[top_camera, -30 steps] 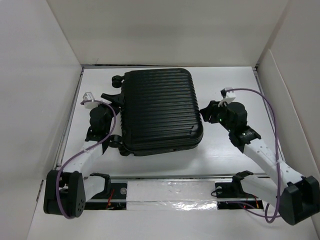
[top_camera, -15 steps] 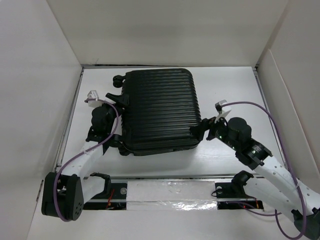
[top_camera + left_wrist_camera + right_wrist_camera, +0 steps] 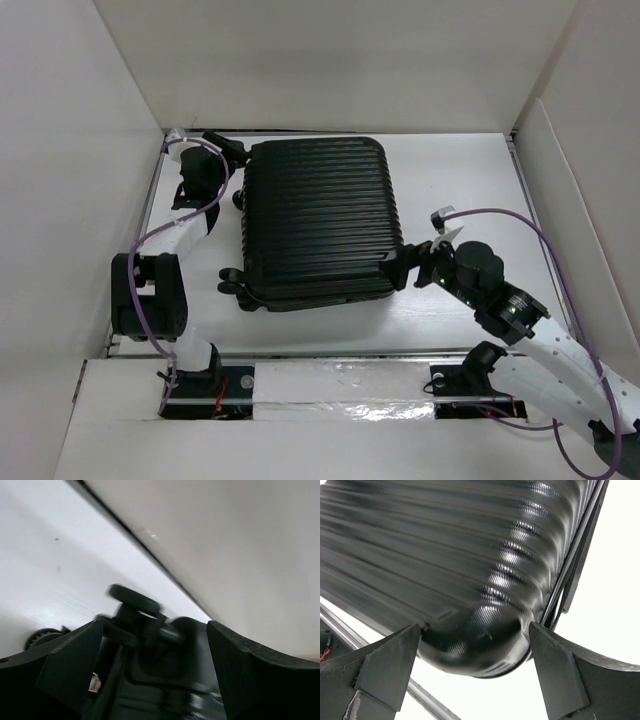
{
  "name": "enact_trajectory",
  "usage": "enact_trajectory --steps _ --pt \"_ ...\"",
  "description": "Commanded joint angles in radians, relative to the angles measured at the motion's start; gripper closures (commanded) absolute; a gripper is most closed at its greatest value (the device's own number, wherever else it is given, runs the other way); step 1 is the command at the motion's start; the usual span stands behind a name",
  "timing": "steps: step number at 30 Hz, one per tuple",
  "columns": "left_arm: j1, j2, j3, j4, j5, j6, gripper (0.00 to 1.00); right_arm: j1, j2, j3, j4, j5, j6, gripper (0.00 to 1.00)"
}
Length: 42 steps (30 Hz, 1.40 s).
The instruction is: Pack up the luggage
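The luggage [image 3: 320,222] is a black ribbed hard-shell suitcase lying closed and flat in the middle of the white table. My left gripper [image 3: 232,152] is open at its far left corner, by a small black wheel [image 3: 134,599]; the case's corner [image 3: 165,680] fills the space between the jaws in the left wrist view. My right gripper [image 3: 405,268] is open at the near right corner, its jaws to either side of the rounded ribbed corner [image 3: 480,625] in the right wrist view. Neither gripper holds anything.
White walls enclose the table on the left [image 3: 70,200], back [image 3: 340,60] and right [image 3: 590,180]. Two wheels [image 3: 230,284] stick out at the case's near left side. A metal rail [image 3: 340,352] runs along the near edge.
My left arm swung from the case's left side up to its far left corner. My right gripper moved in to the near right corner. The case stayed in place.
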Motion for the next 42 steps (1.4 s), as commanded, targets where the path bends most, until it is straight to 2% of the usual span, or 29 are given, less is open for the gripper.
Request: enact_trajectory --steps 1,9,15,21,23,24,25,27,28,31,34,36,37,38,42 --pt "0.026 0.055 0.069 -0.065 0.022 0.014 0.17 0.015 -0.039 0.009 -0.065 0.021 -0.022 0.05" --pt "0.046 0.21 0.227 -0.056 0.111 0.036 0.17 0.015 -0.056 -0.005 -0.08 0.004 -0.028 0.05" --pt "0.046 0.29 0.237 0.001 0.203 -0.03 0.2 0.015 -0.046 -0.019 -0.071 0.004 -0.018 0.05" --pt "0.046 0.319 0.134 0.156 0.281 -0.128 0.29 0.015 -0.055 -0.005 -0.083 0.047 -0.01 0.05" --pt "0.046 0.319 0.114 0.211 0.283 -0.16 0.42 0.015 -0.061 -0.003 -0.097 0.082 0.002 0.06" --pt "0.046 0.317 0.099 0.225 0.283 -0.165 0.52 0.015 -0.064 -0.002 -0.105 0.093 0.016 0.08" --pt "0.046 0.316 0.092 0.246 0.28 -0.168 0.75 0.015 -0.066 0.001 -0.115 0.106 0.025 0.16" --pt "0.046 0.301 0.077 0.268 0.277 -0.17 0.91 0.015 -0.076 0.001 -0.143 0.13 0.041 0.31" --pt "0.055 0.295 0.071 0.288 0.277 -0.165 1.0 0.015 -0.079 0.001 -0.149 0.131 0.044 0.43" --pt "0.064 0.249 0.023 0.32 0.245 -0.137 1.0 0.015 -0.096 0.02 -0.168 0.076 0.028 0.59" --pt "0.073 0.187 -0.041 0.322 0.171 -0.104 1.0 0.015 -0.107 0.061 -0.206 -0.027 -0.014 0.65" --pt "0.073 0.149 -0.104 0.334 0.15 -0.099 1.0 0.026 -0.109 0.113 -0.224 -0.172 -0.069 0.69" --pt "0.073 0.138 -0.131 0.36 0.133 -0.099 1.0 0.026 -0.106 0.132 -0.229 -0.226 -0.085 0.77" --pt "0.073 0.112 -0.159 0.375 0.125 -0.102 1.0 0.035 -0.101 0.158 -0.234 -0.323 -0.097 0.8" --pt "0.073 0.09 -0.27 0.428 0.096 -0.117 1.0 0.045 -0.02 0.149 -0.255 -0.496 -0.143 0.82"
